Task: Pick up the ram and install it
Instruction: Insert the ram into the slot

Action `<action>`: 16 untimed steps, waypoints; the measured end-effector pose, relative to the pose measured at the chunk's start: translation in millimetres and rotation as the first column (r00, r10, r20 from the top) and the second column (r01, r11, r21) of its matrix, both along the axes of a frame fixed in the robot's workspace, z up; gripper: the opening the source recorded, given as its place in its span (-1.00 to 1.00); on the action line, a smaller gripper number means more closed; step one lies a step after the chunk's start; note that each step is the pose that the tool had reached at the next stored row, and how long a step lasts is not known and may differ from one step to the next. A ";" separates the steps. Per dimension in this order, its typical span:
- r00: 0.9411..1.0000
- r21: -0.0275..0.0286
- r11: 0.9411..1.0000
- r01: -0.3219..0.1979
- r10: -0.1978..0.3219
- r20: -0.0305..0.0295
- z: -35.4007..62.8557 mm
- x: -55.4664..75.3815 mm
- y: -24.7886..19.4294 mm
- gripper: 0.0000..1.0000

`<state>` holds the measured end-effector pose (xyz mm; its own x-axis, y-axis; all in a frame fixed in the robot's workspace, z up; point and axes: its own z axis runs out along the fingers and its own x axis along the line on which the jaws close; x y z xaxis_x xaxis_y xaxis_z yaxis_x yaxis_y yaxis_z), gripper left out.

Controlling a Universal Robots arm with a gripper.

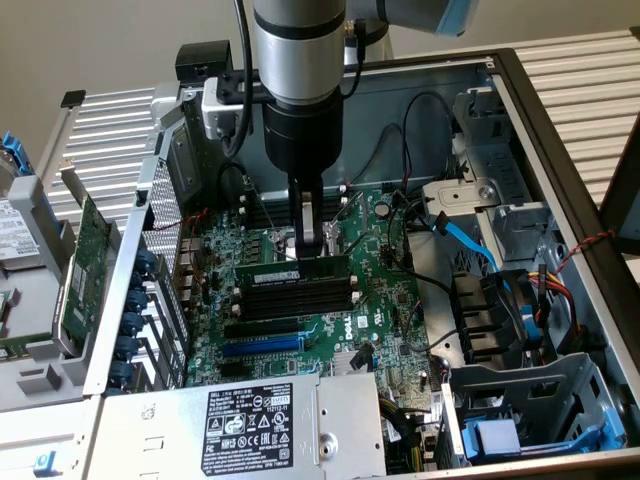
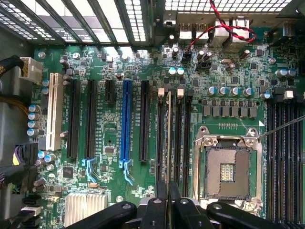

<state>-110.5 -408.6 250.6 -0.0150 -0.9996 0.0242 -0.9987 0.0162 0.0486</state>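
Clenched on the thin green circuit-board ram (image 1: 280, 270): metal-fingered gripper (image 1: 310, 250) at twelve o'clock, long axis nine-to-three, lined up over the long black slots (image 1: 295, 300) beneath.

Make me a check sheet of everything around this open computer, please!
Surface: green main board inside an open computer case.
Job's things: memory stick stands on edge at the black slots.
Clutter: a green card outside the case, on the exterior view's left.
Grippers: gripper shut on the memory stick.
Cables: blue cable, red and black wires.
Surroundings: ribbed metal tabletop.
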 end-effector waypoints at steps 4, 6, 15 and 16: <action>1.000 0.000 1.000 0.000 0.000 0.000 -1.8 -0.1 -1.2 -0.74; 1.000 0.000 1.000 0.000 0.000 0.000 -3.4 -0.1 -1.2 -0.74; 1.000 0.000 1.000 0.000 0.000 0.000 -7.6 -0.1 -1.6 -0.74; 1.000 0.000 1.000 0.000 0.000 0.000 -7.8 0.0 -1.8 -0.74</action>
<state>-110.5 -410.4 242.8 -0.0151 -0.9996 0.0241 -0.9987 0.0162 0.0484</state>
